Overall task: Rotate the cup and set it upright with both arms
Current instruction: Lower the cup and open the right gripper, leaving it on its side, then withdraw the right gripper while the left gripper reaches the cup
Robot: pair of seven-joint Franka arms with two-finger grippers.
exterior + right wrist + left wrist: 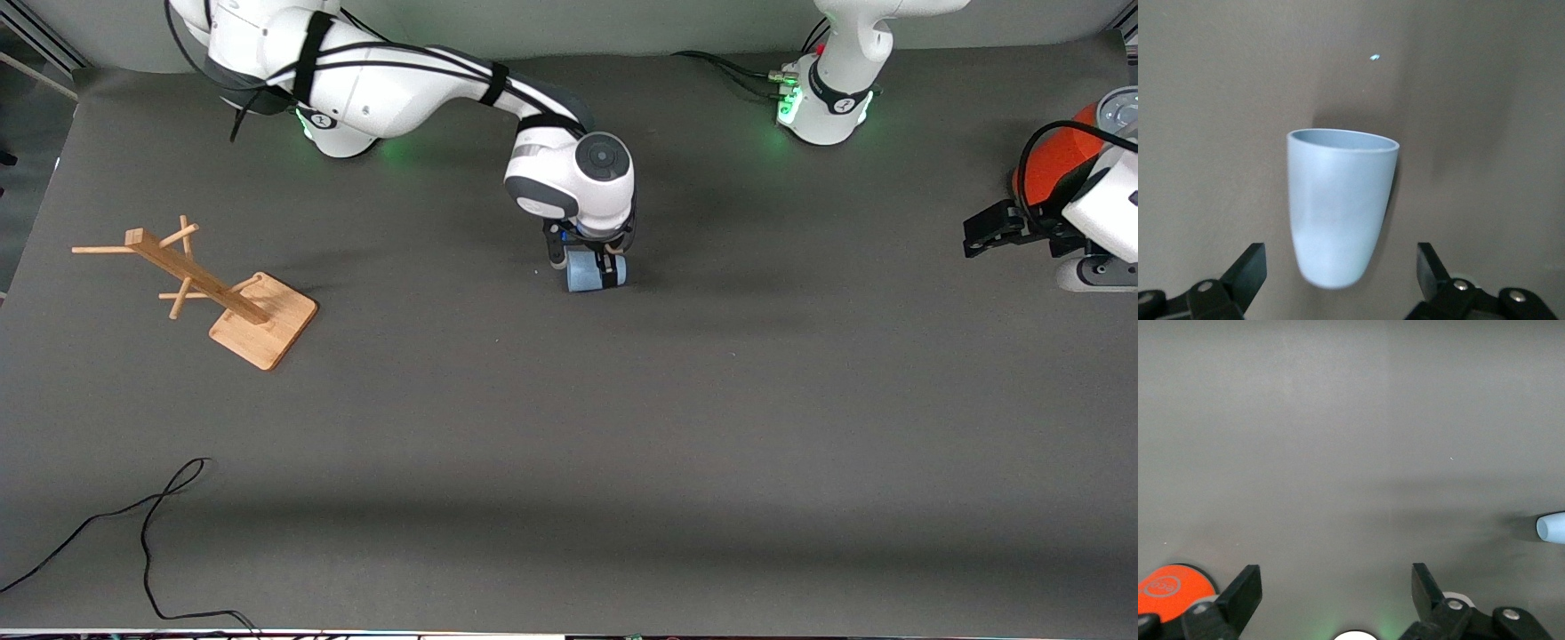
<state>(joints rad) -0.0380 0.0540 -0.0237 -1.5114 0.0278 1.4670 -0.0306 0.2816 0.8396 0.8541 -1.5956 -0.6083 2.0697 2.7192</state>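
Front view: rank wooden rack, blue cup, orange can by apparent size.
1. Wooden rack, clearly largest.
2. Orange can, though it is cut off by the left arm and the view's edge, so true extent is unsure.
3. Blue cup, smallest, partly covered by the right gripper.

We see our white right arm (400, 80) stretched toward mid-table, its black two-finger right gripper (589, 267) pointing down, fingers (1245, 273) spread wide apart. Our white left arm (1107, 200) waits at its end, left gripper (978, 236) open too

Matte light-blue cup (1338, 207), bare wooden rack (209, 289), matt grey table covering (622, 444).
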